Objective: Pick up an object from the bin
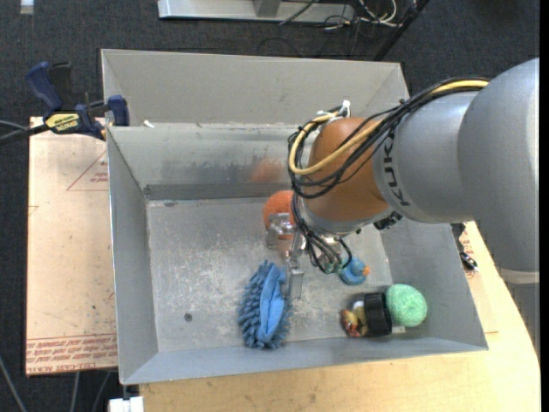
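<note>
Though gripper (295, 275) hangs beside blue fringed duster (266, 309), open or closed unclear; orange ball (276, 205) half hidden behind.

Grey rounded arm (467, 157), KUKA lettering (393, 175), orange wrist cover (343, 174), yellow-black cables (297, 148), slim metal gripper (294, 290).

You get bright, even light from above on the bin (197, 264). Its back wall shines a bit and shows a soft orange glow. Under the arm (463, 161), the bin floor looks only slightly darker.
</note>
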{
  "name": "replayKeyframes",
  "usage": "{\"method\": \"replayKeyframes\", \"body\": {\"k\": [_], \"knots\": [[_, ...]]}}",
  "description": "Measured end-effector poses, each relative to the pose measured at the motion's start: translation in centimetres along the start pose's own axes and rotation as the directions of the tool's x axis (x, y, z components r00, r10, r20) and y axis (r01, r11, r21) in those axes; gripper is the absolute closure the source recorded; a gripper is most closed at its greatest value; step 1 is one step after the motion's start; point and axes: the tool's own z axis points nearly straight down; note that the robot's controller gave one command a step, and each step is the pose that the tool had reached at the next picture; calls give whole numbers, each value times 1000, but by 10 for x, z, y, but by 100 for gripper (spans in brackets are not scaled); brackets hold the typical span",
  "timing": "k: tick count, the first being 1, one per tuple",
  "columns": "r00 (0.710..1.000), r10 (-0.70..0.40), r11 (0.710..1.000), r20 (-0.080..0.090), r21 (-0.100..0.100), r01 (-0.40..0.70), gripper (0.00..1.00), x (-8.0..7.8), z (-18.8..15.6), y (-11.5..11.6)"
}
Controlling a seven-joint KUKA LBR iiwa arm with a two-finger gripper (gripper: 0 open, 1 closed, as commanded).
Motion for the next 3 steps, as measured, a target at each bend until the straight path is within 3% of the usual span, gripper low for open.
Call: {"method": "replayKeyframes", "body": {"k": [1,2,3], "knots": [[903,-429,903,-4,-4,429,100,5,4,17],[903,-429,903,-3,-4,429,100,5,4,17],[897,-442,897,-14,-8,442,100,6,-23,21]]}}
